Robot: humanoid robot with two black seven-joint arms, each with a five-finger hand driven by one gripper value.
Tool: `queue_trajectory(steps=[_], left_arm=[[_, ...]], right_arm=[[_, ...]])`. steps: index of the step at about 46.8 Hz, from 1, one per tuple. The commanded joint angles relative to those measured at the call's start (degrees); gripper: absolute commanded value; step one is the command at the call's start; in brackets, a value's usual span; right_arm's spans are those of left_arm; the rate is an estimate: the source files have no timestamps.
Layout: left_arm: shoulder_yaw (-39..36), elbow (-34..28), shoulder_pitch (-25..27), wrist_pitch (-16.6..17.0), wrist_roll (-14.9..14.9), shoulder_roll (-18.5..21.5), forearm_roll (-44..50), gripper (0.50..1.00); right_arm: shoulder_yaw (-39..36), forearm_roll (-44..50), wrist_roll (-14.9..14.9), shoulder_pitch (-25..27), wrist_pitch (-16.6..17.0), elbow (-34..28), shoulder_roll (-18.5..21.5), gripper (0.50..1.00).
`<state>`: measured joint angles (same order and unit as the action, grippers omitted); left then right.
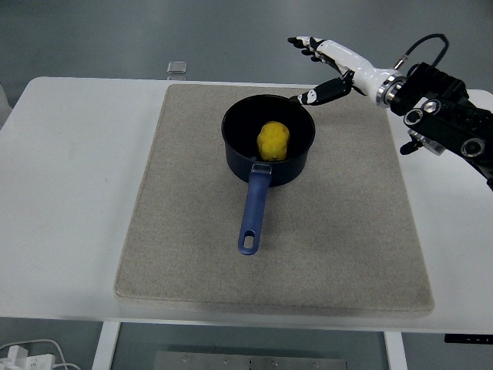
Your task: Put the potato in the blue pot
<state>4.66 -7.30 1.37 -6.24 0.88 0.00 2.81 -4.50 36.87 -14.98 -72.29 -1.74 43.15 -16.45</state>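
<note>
A yellow potato [273, 141] lies inside the dark blue pot [267, 131], near its middle. The pot stands on a beige mat [192, 231] with its blue handle [253, 213] pointing toward the near edge. My right hand [320, 68] hovers above and to the right of the pot, near the table's far edge. Its white and black fingers [306, 42] are spread and hold nothing. The thumb [321, 93] points down toward the pot's rim without touching it. My left arm is out of view.
The beige mat covers most of the white table [69, 200]. A small clear object [177, 68] sits at the table's far edge, left of the pot. Cables [27, 354] lie on the floor at the bottom left.
</note>
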Motion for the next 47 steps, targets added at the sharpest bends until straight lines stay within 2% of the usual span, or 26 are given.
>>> queue_trajectory(steps=[1,5,16,25,32,38,47], left_arm=[[0.0,0.0,0.0,0.0,0.0,0.0,0.0,1.0],[0.0,0.0,0.0,0.0,0.0,0.0,0.0,1.0],[0.0,0.0,-0.1,0.0,0.0,0.0,0.1,1.0],[0.0,0.0,0.0,0.0,0.0,0.0,0.0,1.0],[0.0,0.0,0.0,0.0,0.0,0.0,0.0,1.0],[0.0,0.0,0.0,0.0,0.0,0.0,0.0,1.0],[0.0,0.0,0.0,0.0,0.0,0.0,0.1,1.0]], right_arm=[[-0.1,-6.3,2.4,-0.6,0.2,-0.4,-2.5,0.964],[-0.1,-13.5,4.3,-0.1,0.8,-0.6,-5.1,0.964],[-0.2,-28.7,7.0,2.9,1.2,-0.9,-9.9,0.964],[-0.3,-42.3,8.0,5.7,1.3,-4.7,-9.7,0.964],[-2.3,-45.2,8.0,8.7,1.4,-9.2,-8.8,0.966],[-4.3,-45.2,8.0,11.2,1.3,-9.9,-7.6,0.966],[-4.5,-45.3,8.1,11.5,1.0,-10.2,-7.1,0.964]])
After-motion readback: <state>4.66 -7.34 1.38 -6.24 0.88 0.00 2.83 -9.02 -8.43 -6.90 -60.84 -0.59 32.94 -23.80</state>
